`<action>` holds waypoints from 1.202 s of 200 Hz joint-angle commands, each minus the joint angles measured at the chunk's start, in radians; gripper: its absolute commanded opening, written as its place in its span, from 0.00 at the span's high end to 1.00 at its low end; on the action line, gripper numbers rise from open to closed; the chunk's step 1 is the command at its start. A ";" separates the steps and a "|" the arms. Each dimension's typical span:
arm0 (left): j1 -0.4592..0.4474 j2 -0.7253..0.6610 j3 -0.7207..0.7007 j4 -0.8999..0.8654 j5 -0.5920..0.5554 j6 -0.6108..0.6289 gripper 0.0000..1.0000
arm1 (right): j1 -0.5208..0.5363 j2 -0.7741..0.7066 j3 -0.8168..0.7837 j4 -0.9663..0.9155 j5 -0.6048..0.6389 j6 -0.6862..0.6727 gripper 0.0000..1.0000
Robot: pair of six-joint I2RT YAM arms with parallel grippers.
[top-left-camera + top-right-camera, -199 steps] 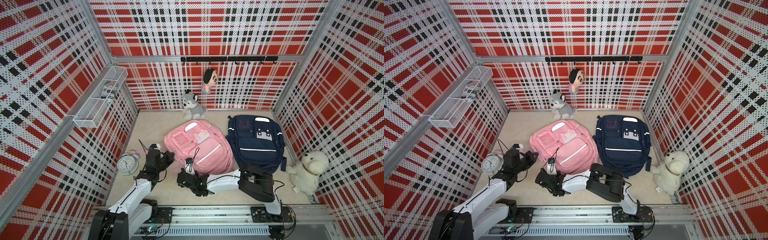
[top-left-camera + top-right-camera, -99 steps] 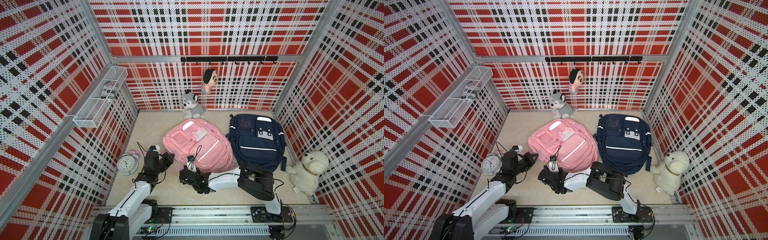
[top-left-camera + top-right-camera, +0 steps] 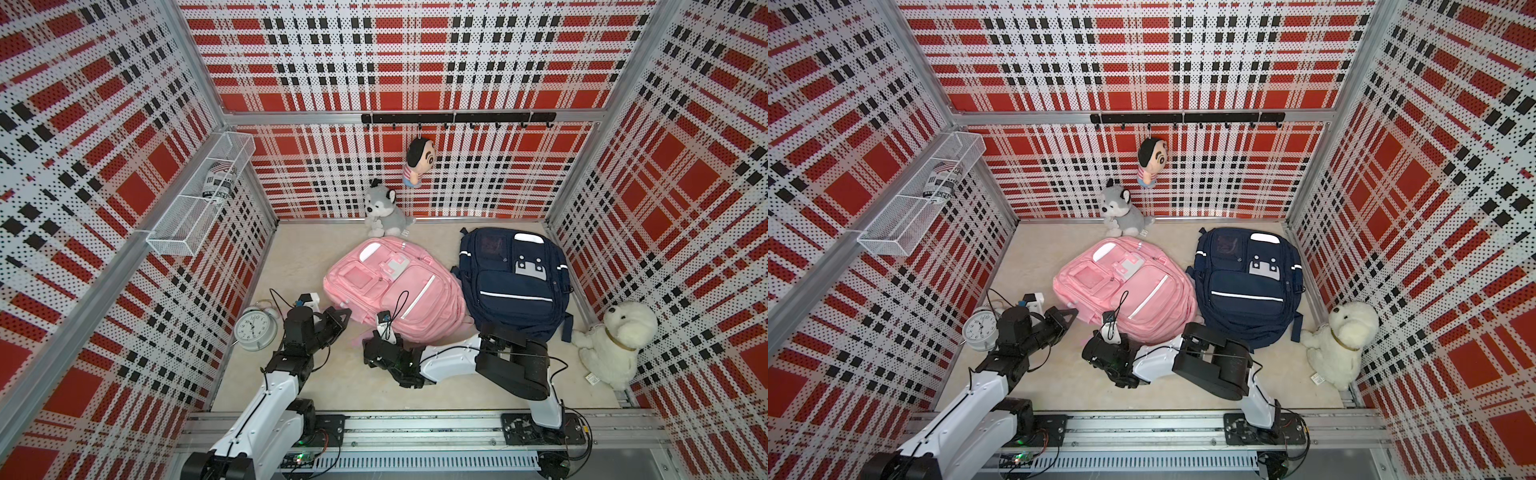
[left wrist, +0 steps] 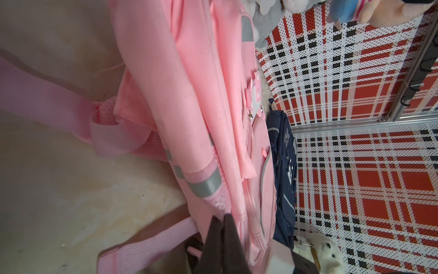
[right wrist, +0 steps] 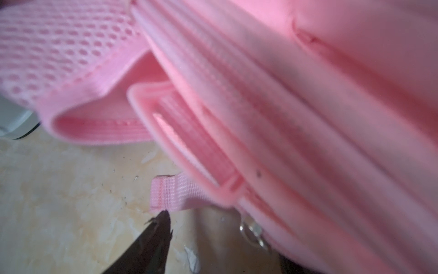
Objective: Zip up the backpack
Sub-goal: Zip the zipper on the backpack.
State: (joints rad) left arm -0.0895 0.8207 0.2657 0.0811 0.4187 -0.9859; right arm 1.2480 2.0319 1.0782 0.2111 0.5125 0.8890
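In both top views the pink backpack (image 3: 395,286) lies flat at ctr of the floor, front up, w/ a navy backpack (image 3: 513,286) touching its right side. L gripper (image 3: 341,316) is at the pink backpack's lower-left edge, jaws fully together, fingers (image 4: 222,237) against the bag's side; can't tell if any fabric is pinched. R gripper (image 3: 374,347) sits at the bag's bottom edge, lower ctr of frame, jaws wide apart w/ nothing seen gripped: one fingertip (image 5: 162,223) is over the floor by a webbing strap end (image 5: 166,194), metal zip ring (image 5: 252,233) near.
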 commanded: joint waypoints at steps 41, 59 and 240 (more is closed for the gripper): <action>0.025 -0.048 -0.003 -0.004 0.054 0.013 1.00 | -0.048 -0.068 -0.061 0.055 0.054 -0.086 0.29; 0.025 -0.053 -0.004 -0.006 0.054 0.010 1.00 | -0.053 -0.065 -0.054 0.066 0.041 -0.106 0.37; 0.060 0.022 0.000 0.032 0.019 0.037 1.00 | -0.067 -0.155 -0.125 0.030 -0.244 -0.142 1.00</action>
State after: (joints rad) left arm -0.0441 0.8215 0.2459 0.0574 0.4538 -0.9821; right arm 1.1877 1.9343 0.9680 0.2813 0.3660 0.7490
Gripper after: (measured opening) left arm 0.044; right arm 0.077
